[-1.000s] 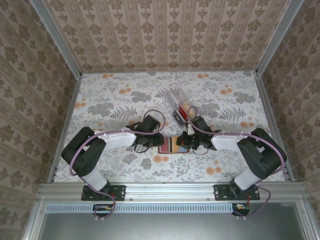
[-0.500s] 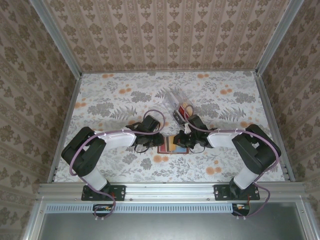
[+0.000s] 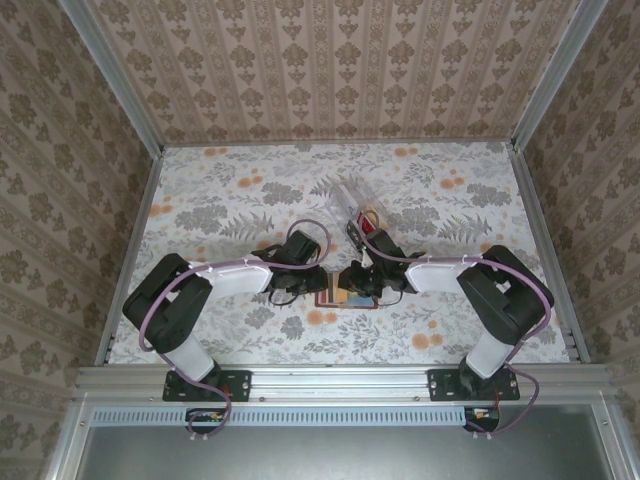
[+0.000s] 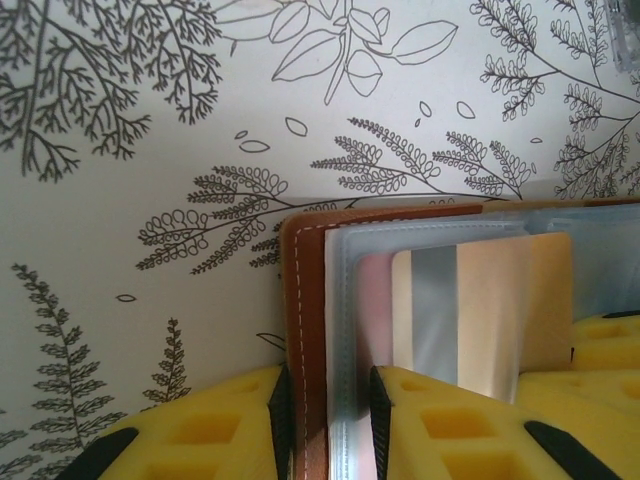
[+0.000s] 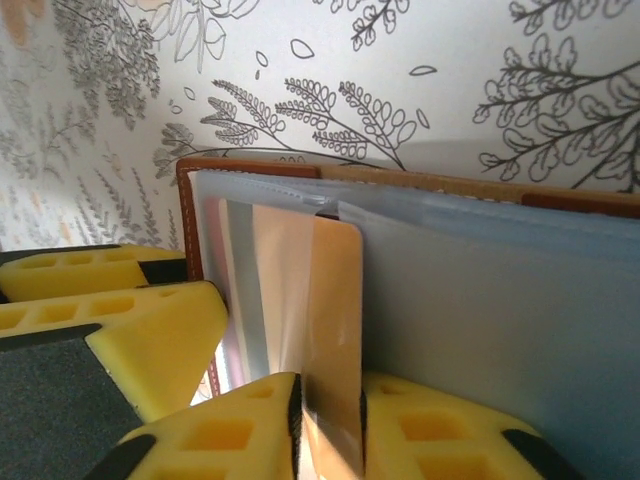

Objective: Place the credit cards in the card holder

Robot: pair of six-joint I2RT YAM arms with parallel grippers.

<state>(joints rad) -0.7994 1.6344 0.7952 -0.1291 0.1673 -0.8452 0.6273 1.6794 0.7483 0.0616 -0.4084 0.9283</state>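
The brown leather card holder [image 3: 346,291] lies open on the table between both arms. My left gripper [image 4: 325,405] is shut on its left edge [image 4: 305,320], pinching the leather cover and a clear sleeve. A pale orange credit card [image 5: 335,300] with a silver stripe stands partly inside a clear sleeve [image 5: 480,310]; the left wrist view has that card [image 4: 485,310] too. My right gripper [image 5: 330,415] stands around the card's near end, jaws slightly apart, wider than the card is thick. From above, the left gripper [image 3: 322,283] and right gripper [image 3: 354,284] meet over the holder.
A clear plastic box [image 3: 350,205] with a red card [image 3: 368,224] in it lies just behind the right gripper. The left gripper's yellow fingers [image 5: 130,320] sit close to the right gripper's left side. Metal rails [image 3: 330,380] edge the floral table.
The right arm has slid left toward the holder, pushing the card into the sleeve, and its jaws have parted. The left arm has held still on the holder's edge.
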